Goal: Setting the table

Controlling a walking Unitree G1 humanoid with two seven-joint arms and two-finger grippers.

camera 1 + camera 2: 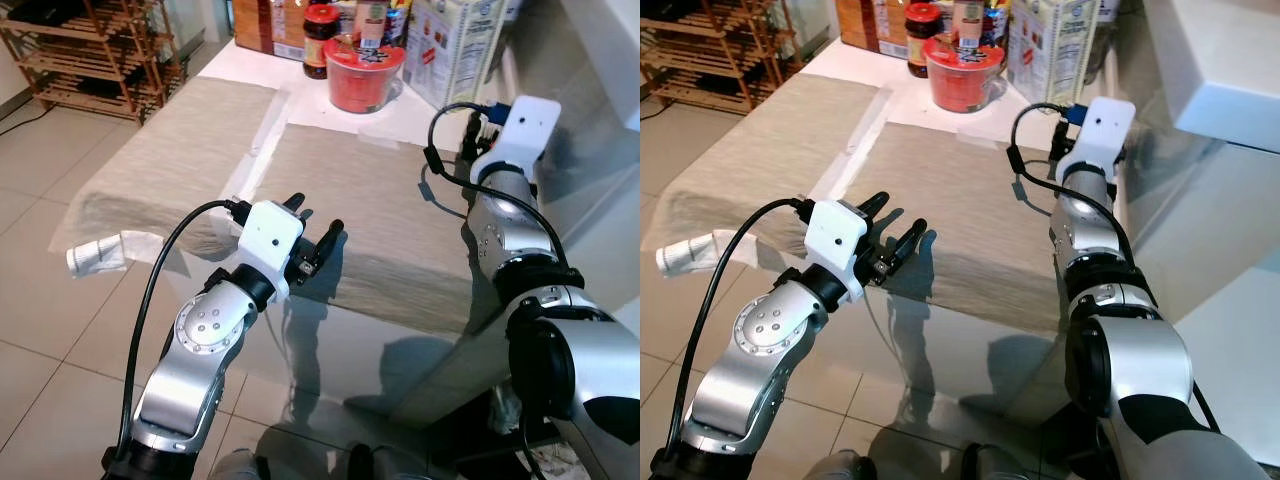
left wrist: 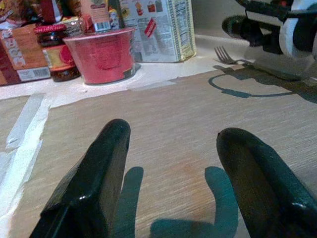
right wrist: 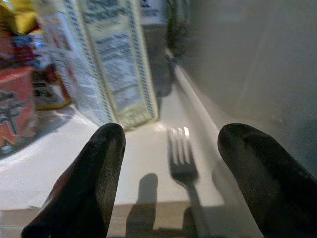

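A silver fork (image 3: 183,158) lies on the white table top at the back right, between a cereal box (image 3: 116,64) and the wall, tines toward the box. My right gripper (image 3: 173,130) hovers open just above it, one finger on each side. Its white wrist (image 1: 525,125) is over the far right corner of the right beige placemat (image 1: 380,200). My left gripper (image 1: 316,213) is open and holds nothing, low over the near edge of that placemat. The fork (image 2: 225,53) also lies beyond the mat in the left wrist view.
A second placemat (image 1: 170,160) lies to the left. A red bowl (image 1: 365,75), a dark jar (image 1: 320,40) and boxes crowd the table's far end. A wooden rack (image 1: 90,50) stands at the far left, and a white crumpled thing (image 1: 97,255) lies below the table's left edge.
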